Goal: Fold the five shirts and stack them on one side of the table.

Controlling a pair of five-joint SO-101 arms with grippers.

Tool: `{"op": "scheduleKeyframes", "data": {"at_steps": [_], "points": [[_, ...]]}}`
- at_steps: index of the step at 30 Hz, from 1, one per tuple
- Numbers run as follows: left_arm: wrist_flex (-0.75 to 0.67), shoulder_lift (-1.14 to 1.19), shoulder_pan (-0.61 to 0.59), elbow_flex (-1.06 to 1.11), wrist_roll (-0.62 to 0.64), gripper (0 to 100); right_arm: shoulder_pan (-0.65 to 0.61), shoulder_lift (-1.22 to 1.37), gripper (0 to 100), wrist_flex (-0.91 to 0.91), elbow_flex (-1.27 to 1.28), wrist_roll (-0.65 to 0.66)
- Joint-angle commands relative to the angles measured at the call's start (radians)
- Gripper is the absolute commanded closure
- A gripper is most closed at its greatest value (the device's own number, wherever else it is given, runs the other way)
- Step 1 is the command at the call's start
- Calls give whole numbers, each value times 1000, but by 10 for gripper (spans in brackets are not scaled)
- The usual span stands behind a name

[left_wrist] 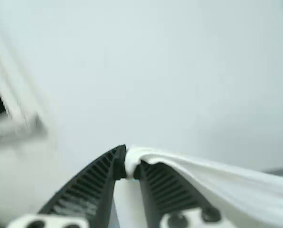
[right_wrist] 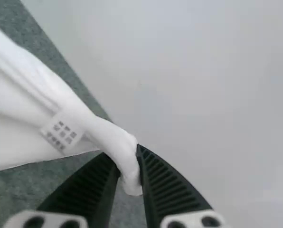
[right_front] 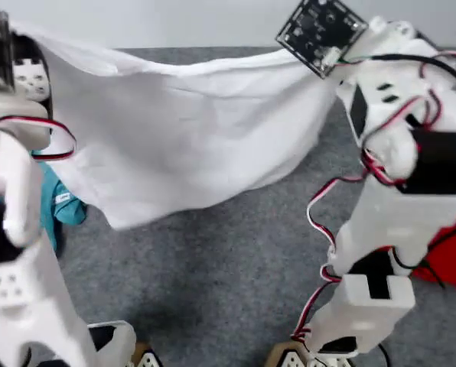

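**White shirt held aloft, both grippers clamped on it**

The grey table (right_front: 236,260) is lying below it all. The white shirt (right_front: 182,130) is hanging above it like a sheet on a line, stretched wide between the two arms. Its lower edge is drooping toward the surface, and I cannot tell whether it is touching.

An arm is standing at each end of the span. A teal shirt (right_front: 60,202) is peeking out from under the white cloth beside one arm. Something red (right_front: 454,264) is sitting at the opposite edge, behind the other arm.

Now the grips. The left gripper (left_wrist: 128,168) is pinching a bunched corner of the white fabric tight between its ribbed jaws. The right gripper (right_wrist: 128,175) is doing the same at its end, jaws closed on a thick roll of cloth, with a small label (right_wrist: 61,132) showing just along from it.

By my reading this is the spreading step: the shirt is being held up and stretched out for laying flat, with no fold in it yet. The next move is calling for both arms to lower together with even tension, so the cloth is landing smooth on open table, clear of the teal shirt.
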Motion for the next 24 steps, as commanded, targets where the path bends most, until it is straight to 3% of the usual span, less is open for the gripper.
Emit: {"op": "scheduleKeyframes", "data": {"at_steps": [1, 11, 17, 24], "points": [[-49, -32, 77, -124, -89, 994, 38, -97, 987, 41, 12, 20], [150, -35, 84, -433, -166, 994, 70, -522, 987, 38, 445, 17], [161, -31, 84, -605, -275, 994, 77, -677, 987, 36, 486, -87], [164, -38, 91, -670, -407, 994, 237, -751, 987, 38, 493, -141]]}}
